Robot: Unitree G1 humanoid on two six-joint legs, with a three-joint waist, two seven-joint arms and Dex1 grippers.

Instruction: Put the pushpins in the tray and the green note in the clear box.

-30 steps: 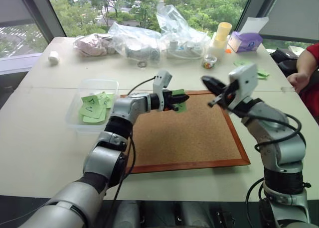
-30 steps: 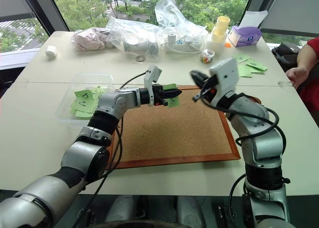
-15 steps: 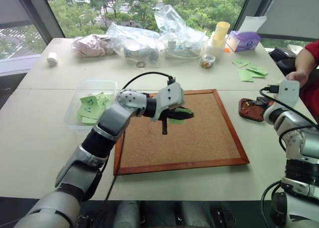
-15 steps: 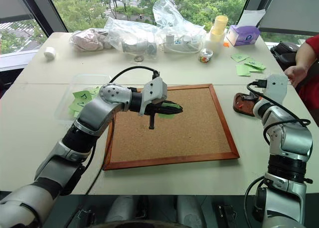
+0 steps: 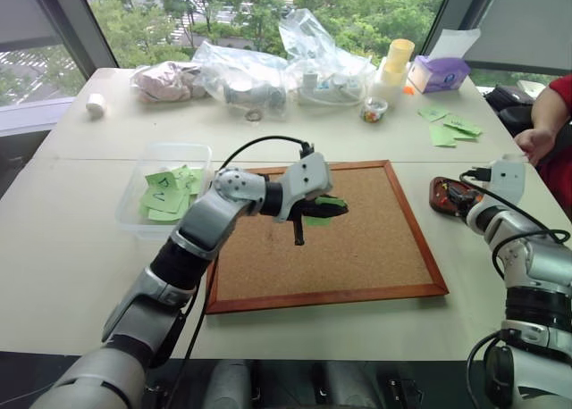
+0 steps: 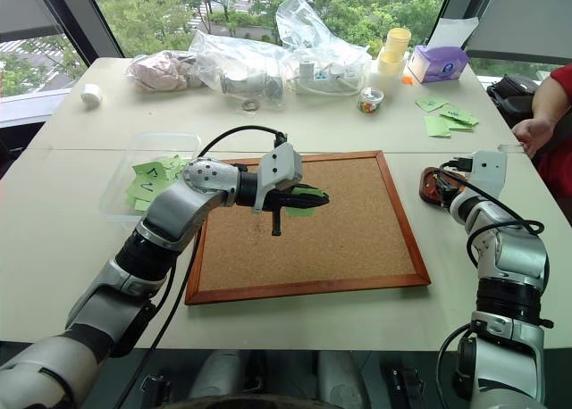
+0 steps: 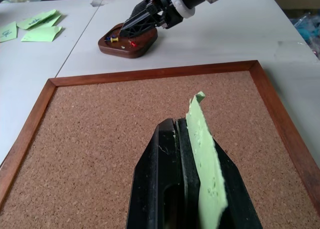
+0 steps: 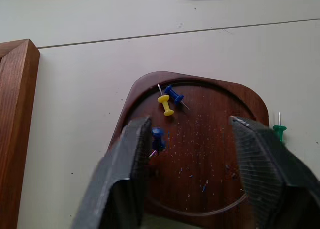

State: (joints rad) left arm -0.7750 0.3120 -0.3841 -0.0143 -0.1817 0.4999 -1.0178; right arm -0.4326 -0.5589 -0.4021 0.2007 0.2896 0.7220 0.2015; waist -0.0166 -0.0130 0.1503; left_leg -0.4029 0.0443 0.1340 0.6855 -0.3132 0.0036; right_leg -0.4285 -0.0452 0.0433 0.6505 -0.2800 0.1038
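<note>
Green note (image 7: 202, 154) pinched in left pincer (image 7: 181, 134), above corkboard (image 7: 100, 154)

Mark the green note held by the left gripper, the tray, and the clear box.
green note (image 7: 202, 144): left wrist view, on the flat face beside the shut fingers.
tray (image 8: 210, 154): right wrist view, on the bare dark floor.
clear box (image 5: 134, 195): left eye view, on the left wall.

Green note (image 7: 202, 154) edge-up over corkboard; pushpins (image 8: 169, 100) in tray (image 8: 215, 144), perhaps four.
</note>
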